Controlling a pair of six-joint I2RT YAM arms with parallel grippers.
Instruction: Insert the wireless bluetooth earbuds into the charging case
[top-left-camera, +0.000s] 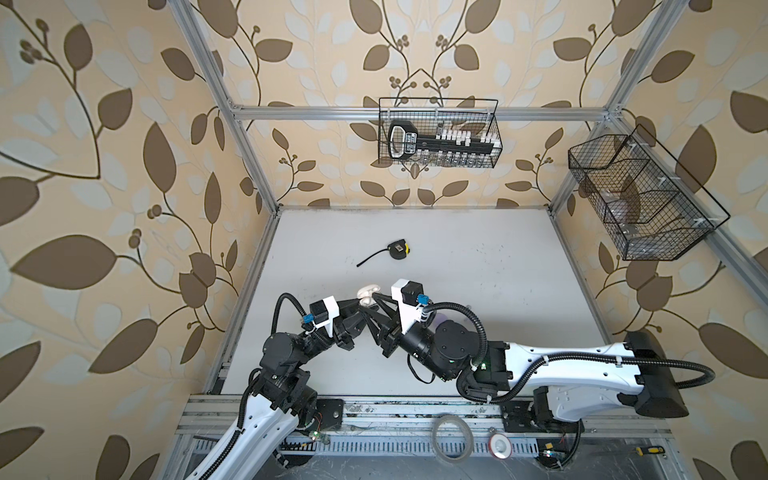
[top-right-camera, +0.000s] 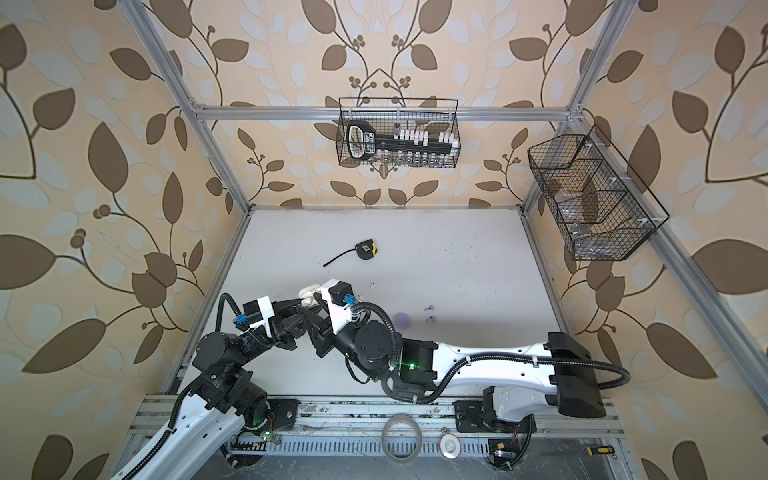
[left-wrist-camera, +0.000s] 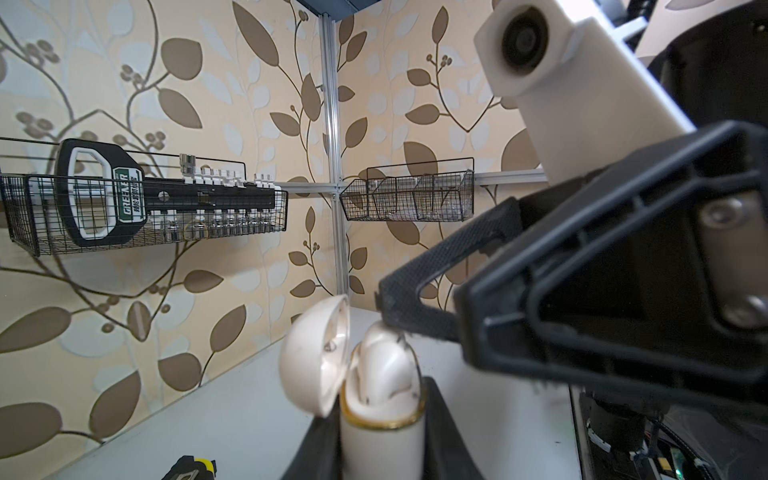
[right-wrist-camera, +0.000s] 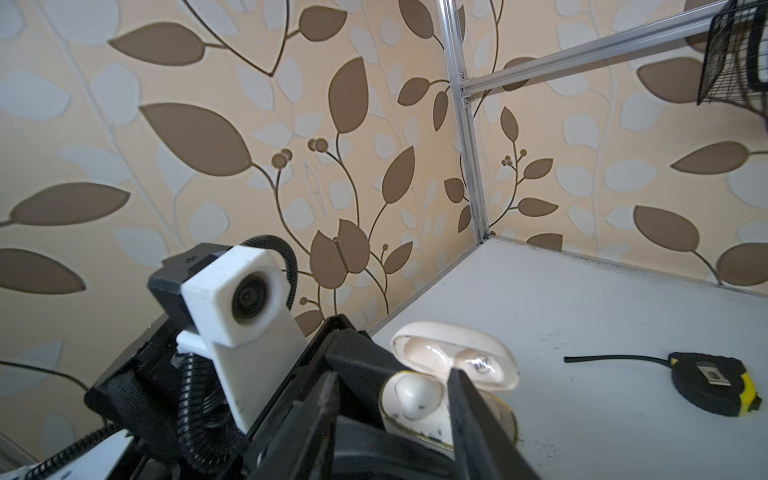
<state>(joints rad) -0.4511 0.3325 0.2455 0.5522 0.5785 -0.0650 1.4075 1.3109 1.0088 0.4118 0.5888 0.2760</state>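
- Right gripper (right-wrist-camera: 392, 374), closest to the lens: jaws parted over the cream charging case (left-wrist-camera: 384, 444), one fingertip (left-wrist-camera: 395, 307) against a bud.
- Left gripper (top-left-camera: 361, 309): clenched on the case, whose lid is hinged open.
- Tape measure (top-left-camera: 398, 250): toward the back of the table (top-right-camera: 457, 257).
- Cream earbud (left-wrist-camera: 386, 365): seated in the case.
- White earbud (top-right-camera: 372, 285) and two lavender earbuds (top-right-camera: 428, 308): loose on the table, right of the grippers.
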